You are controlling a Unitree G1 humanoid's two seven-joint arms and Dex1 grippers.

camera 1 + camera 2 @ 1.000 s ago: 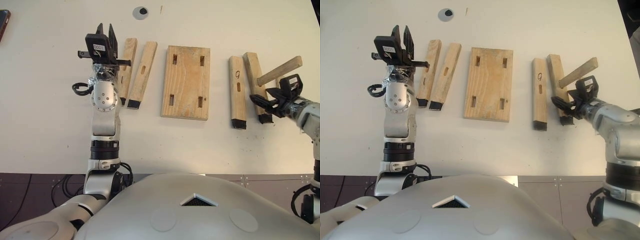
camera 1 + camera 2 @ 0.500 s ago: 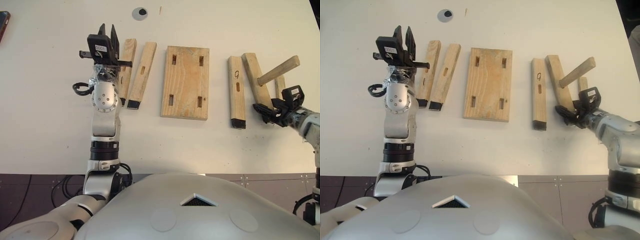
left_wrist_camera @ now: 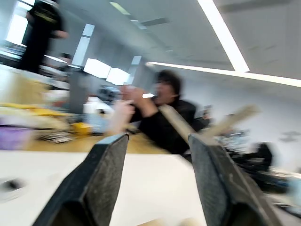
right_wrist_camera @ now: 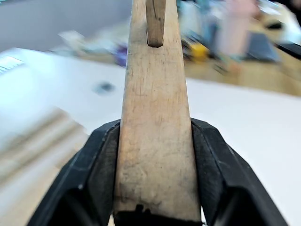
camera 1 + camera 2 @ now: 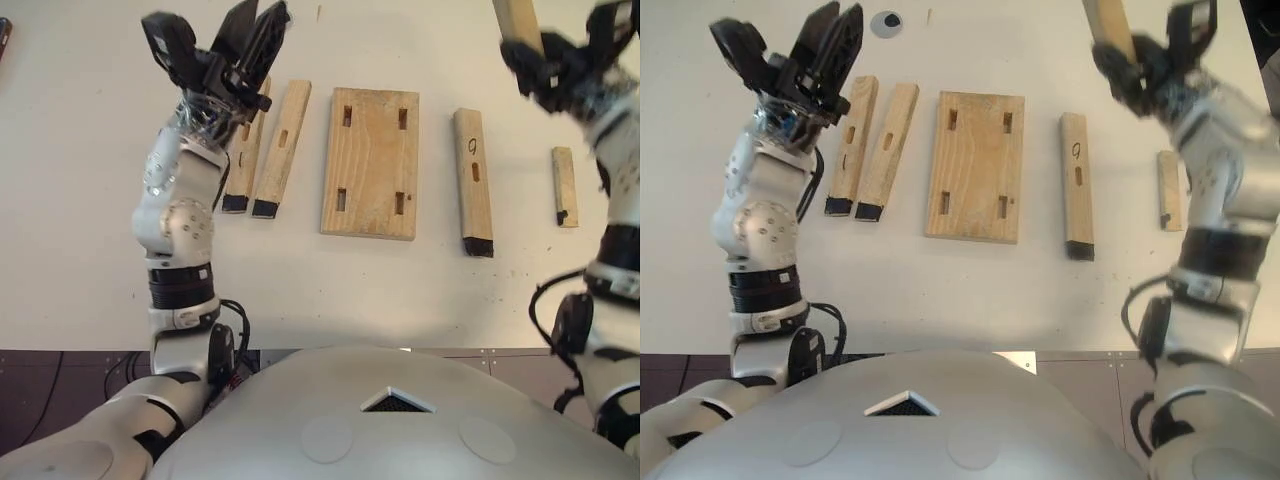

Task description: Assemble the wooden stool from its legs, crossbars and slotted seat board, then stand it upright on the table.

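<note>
Wooden parts lie in a row across the white worktop (image 5: 80,250). The seat board (image 5: 369,163) lies flat in the middle, its four slots facing up. Toward the left edge two legs lie side by side, the inner leg (image 5: 283,148) just beside the outer leg (image 5: 238,172), both with their black tips toward the near edge. To the right of the board lies a third leg (image 5: 472,180), slot up and black tip near. A short crossbar (image 5: 565,186) lies apart from it, closer to the right edge. A grey disc (image 5: 885,22) sits near the far edge.

The left gripper (image 3: 159,141) is up above the far ends of the two left legs, its jaws about half open with nothing between them. The right gripper (image 4: 155,125) is high over the far right corner, clamped on a fourth leg (image 4: 153,70) near its black tip. A second crossbar (image 4: 155,19) sits in that leg's slot.
</note>
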